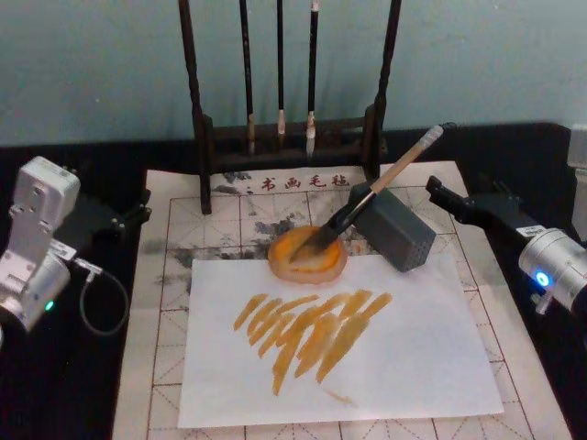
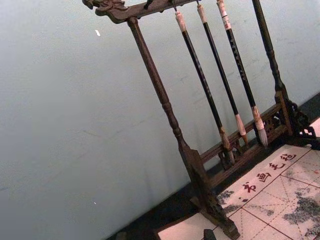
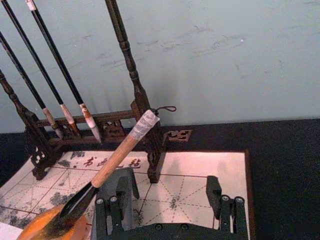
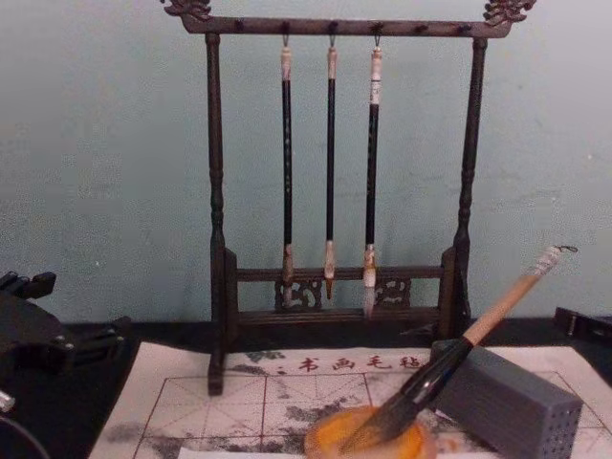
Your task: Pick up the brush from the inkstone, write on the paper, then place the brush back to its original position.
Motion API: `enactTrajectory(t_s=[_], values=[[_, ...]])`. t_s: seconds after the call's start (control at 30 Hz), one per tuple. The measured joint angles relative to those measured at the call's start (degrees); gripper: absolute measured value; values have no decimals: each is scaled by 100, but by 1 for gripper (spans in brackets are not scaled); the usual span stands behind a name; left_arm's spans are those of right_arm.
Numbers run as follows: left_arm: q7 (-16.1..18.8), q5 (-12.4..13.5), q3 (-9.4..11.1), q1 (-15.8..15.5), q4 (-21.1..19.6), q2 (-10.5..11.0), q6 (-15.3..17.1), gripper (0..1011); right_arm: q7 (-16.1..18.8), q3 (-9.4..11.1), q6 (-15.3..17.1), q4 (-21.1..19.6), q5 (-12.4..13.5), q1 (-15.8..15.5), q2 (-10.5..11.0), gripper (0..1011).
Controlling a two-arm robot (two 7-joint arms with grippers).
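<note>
On the dark tabletop (image 1: 83, 394) lies the paper (image 1: 174, 275), a red-gridded sheet with a plain white sheet (image 1: 394, 367) over its near part, streaked with orange strokes (image 1: 312, 330). At the far edge stands the brush rack (image 4: 215, 191) with three thin brushes (image 4: 330, 172). The brush (image 1: 367, 206) rests with its bristles in the orange inkstone (image 1: 307, 257) and its handle leaning on a grey block (image 1: 399, 229), its long axis rising to the far right. The right pincer (image 3: 170, 205), released and holding nothing, sits just right of the handle, so the right arm looks better placed. The left pincer (image 1: 128, 215) is parked at far left; it is open. The inkstone's near rim is cut off in the chest view.
</note>
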Motion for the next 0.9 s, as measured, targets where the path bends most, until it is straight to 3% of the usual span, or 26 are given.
enactTrajectory(t_s=[0.9], values=[[0,0,0,0,0,0,0,1001,0,0,0,1,0,0,0,1000]])
